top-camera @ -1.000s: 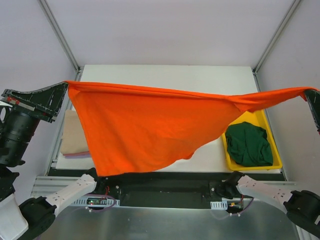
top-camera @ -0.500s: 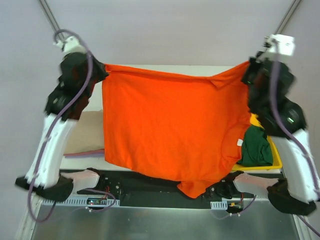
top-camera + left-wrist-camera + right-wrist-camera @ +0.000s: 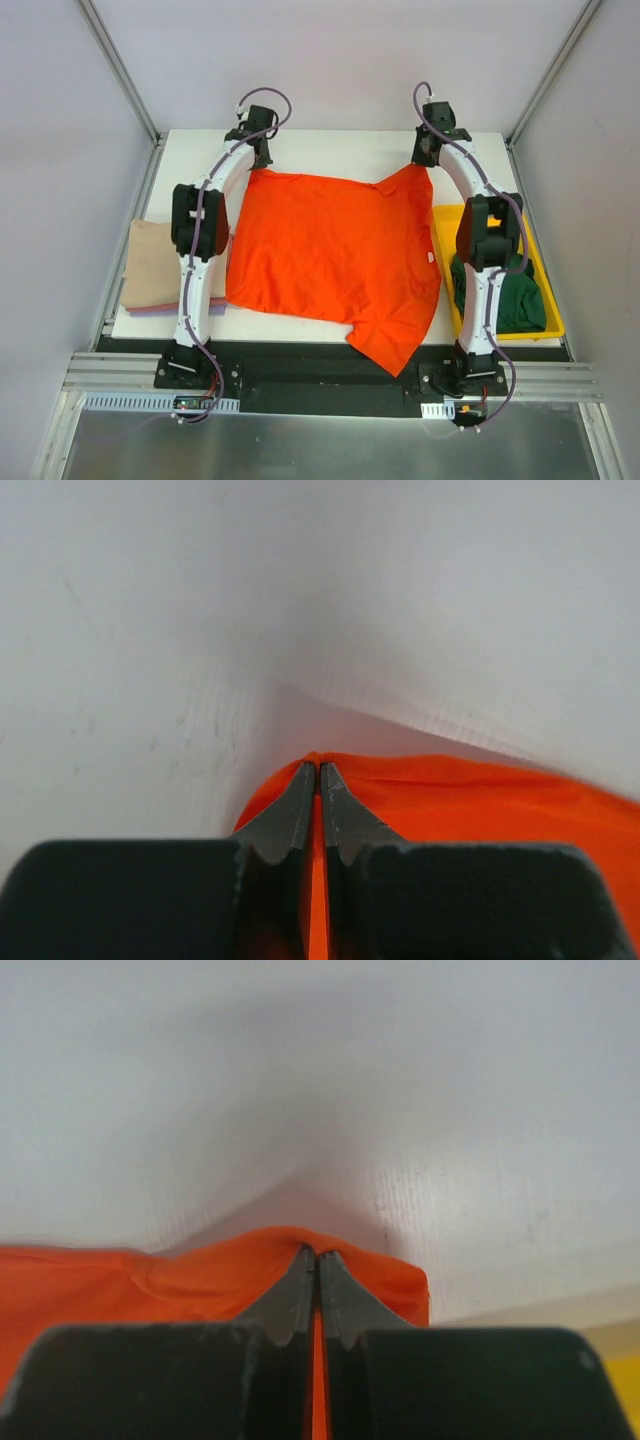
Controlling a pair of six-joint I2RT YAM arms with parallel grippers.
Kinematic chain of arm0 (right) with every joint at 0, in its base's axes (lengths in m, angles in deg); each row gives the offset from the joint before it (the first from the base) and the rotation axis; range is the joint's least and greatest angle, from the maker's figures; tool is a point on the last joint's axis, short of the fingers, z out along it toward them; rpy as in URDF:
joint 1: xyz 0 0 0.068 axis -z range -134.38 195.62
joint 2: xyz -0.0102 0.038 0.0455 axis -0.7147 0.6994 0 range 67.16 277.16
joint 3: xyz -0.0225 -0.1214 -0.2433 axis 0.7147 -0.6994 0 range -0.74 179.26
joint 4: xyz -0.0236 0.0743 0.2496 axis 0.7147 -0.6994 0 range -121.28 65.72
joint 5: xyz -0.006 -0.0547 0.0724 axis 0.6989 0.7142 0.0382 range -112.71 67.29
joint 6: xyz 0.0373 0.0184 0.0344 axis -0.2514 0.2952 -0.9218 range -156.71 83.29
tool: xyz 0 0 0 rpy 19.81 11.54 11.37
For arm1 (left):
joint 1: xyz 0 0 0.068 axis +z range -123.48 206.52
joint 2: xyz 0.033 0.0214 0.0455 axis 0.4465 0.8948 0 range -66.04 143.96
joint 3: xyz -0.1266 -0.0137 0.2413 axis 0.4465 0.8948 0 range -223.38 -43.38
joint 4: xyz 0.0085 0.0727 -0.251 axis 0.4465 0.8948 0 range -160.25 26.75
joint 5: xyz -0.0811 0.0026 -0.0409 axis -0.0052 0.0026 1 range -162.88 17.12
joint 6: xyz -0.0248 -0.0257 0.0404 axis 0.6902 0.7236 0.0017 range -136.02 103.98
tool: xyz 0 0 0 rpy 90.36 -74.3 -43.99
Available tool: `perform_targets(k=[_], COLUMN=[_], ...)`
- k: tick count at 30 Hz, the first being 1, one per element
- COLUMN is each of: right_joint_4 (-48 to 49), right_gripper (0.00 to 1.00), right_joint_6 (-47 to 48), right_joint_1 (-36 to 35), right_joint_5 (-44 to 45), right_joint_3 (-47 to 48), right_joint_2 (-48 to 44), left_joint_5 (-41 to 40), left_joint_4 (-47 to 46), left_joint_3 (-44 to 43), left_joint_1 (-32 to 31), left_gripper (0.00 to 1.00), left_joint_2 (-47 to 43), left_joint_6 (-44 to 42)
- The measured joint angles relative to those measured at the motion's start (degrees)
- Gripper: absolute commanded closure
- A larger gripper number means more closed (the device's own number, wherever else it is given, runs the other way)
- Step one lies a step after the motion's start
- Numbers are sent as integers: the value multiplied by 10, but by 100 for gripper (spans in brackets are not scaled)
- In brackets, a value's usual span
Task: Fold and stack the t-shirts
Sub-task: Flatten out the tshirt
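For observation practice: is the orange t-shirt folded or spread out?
Spread out: the orange t-shirt lies open across the table, far corners pinched by the left gripper and right gripper.

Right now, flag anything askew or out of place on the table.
The orange t-shirt lies skewed: its near right corner droops past the front edge of the table. The dark green t-shirt sits crumpled in the yellow tray.

Orange shirt (image 3: 330, 250) lay spread flat in the middle, green shirt (image 3: 525, 300) sat crumpled on the right, tan shirt (image 3: 150, 265) folded at left.
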Motion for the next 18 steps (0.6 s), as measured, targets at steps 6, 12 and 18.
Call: perform_targets(k=[6,12,18], right_joint_4=[-19,-20,-23], right_gripper=[100,100,100], right_joint_6=[-22,-43,-70], right_joint_1=[7,8,8], right_joint_5=[-39,-62,-71], right_joint_3=[51,59,-34], right_joint_2=[108,103,19], left_joint_5=[35,62,91], left_joint_4=[1,-2,-6], left_joint_3=[-59,-60,2], left_joint_1=[13,31,41], left_gripper=[100,100,100], left_joint_2=[99,96,42], left_joint_6=[-15,-15,-20])
